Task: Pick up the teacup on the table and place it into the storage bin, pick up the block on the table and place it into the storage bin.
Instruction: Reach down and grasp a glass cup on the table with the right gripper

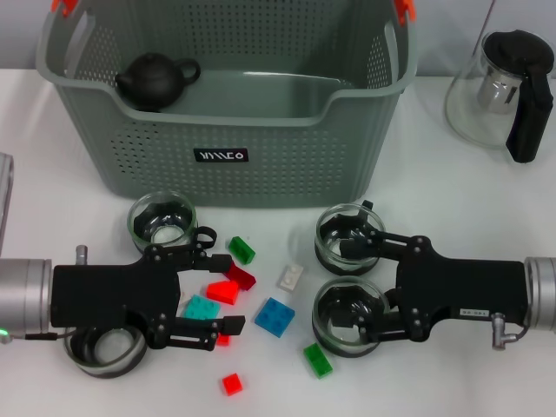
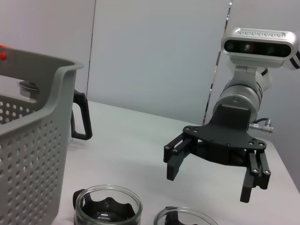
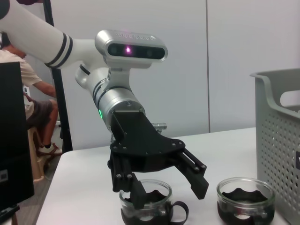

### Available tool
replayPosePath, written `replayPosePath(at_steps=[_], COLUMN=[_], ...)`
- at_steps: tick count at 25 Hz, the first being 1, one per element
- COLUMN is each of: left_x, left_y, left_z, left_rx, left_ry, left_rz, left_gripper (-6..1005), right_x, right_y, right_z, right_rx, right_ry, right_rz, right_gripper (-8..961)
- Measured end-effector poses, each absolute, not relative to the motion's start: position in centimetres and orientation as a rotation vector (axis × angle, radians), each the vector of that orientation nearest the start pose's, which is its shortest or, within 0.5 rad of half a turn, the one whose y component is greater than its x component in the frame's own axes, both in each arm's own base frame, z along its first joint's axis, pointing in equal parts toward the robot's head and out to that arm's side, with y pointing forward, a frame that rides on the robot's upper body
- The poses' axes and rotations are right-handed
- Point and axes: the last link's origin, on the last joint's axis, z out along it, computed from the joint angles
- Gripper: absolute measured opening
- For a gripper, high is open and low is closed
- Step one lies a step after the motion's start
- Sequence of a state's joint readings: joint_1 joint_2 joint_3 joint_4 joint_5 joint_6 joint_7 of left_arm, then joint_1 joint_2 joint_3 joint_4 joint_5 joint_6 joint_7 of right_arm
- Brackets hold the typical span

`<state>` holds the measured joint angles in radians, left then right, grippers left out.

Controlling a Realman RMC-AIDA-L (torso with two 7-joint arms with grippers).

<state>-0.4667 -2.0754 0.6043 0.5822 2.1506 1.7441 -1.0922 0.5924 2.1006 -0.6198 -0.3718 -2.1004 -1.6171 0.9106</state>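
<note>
The grey-green storage bin [image 1: 217,156] stands at the back with a black teapot [image 1: 155,80] inside. Several glass teacups sit in front of it: one at the left [image 1: 162,219], one under my left arm [image 1: 106,349], and two at the right [image 1: 350,237] [image 1: 352,314]. Small blocks lie between the arms, among them red [image 1: 222,292], teal [image 1: 201,307], blue [image 1: 274,316] and white [image 1: 290,277]. My left gripper [image 1: 213,291] is open over the red and teal blocks. My right gripper [image 1: 347,285] is open, one finger over each right-hand teacup. Neither holds anything.
A glass teapot with a black handle [image 1: 508,91] stands at the back right, beside the bin. Green blocks [image 1: 241,250] [image 1: 317,360] and a small red one [image 1: 231,383] lie loose in the middle. In the right wrist view the left gripper [image 3: 168,194] hangs above a teacup [image 3: 145,206].
</note>
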Motion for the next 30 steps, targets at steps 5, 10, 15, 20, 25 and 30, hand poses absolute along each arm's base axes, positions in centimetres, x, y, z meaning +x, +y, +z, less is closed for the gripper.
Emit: replayPosePath(at_steps=[5,10,15,20,25,30], left_x=[-28.6,-28.6,-28.7,-28.6,-28.6,-28.8], left_y=[27.8,28.4,29.0,29.0,29.0,29.1], left_z=[-0.7,-0.6,-0.9,-1.2,-1.2,-1.1], left_rx=[-2.848,-2.798,-2.777,-2.768,-2.764,-2.748], left_ry=[-0.403,-0.414,-0.418,-0.425,-0.43,-0.438], left_rz=[-0.748,-0.753,-0.727,-0.733,-0.735,-0.732], left_gripper=[844,843,843,843,843,844], right_x=[25.3,25.3,23.8,22.0,21.1,20.1], right_y=[29.9,31.3,32.1,32.3,32.7,33.7], right_z=[-5.3,-2.9,-0.3,-0.2,-0.3,-0.1], right_rx=[-2.877,-2.867,-2.915,-3.001,-3.051,-3.088], right_ry=[0.335,0.491,0.402,0.278,0.334,0.356], right_rz=[0.817,0.757,0.723,0.701,0.654,0.421], right_gripper=[923,922,921,921,920,919])
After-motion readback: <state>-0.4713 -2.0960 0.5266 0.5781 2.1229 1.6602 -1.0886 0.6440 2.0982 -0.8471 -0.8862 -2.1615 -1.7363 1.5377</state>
